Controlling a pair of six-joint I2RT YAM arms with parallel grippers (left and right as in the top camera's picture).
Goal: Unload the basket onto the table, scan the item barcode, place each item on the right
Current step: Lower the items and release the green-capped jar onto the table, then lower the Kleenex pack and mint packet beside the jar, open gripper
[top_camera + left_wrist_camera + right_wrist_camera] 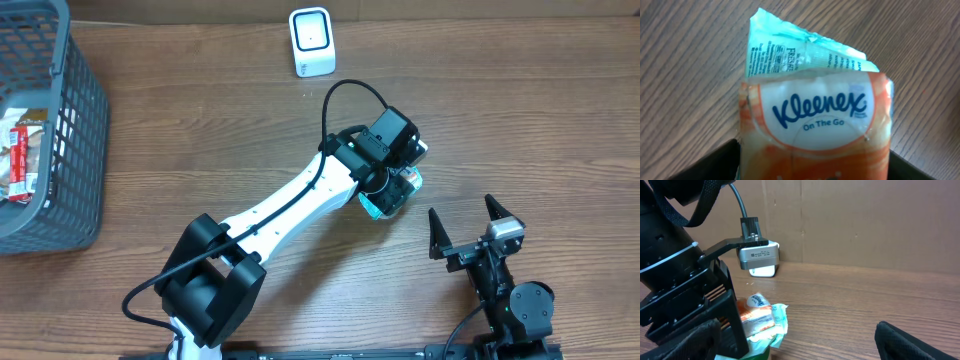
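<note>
My left claw (386, 188) is down over the orange tissue pack (815, 110), which lies on top of other items right of centre. The pack sits between my dark fingers (715, 165), its edges right up against them; I cannot tell whether I am pressing it or only bracketing it. A teal pack (790, 45) pokes out from under the orange one at its far end. The white scanner (312, 42) stands at the table's far edge, well apart from the pack. My right claw (466, 222) hangs released, jaws spread wide, near the table's front edge just beside the pack and holding nothing. A grey basket (85, 110) stands at the far left with packets inside.
</note>
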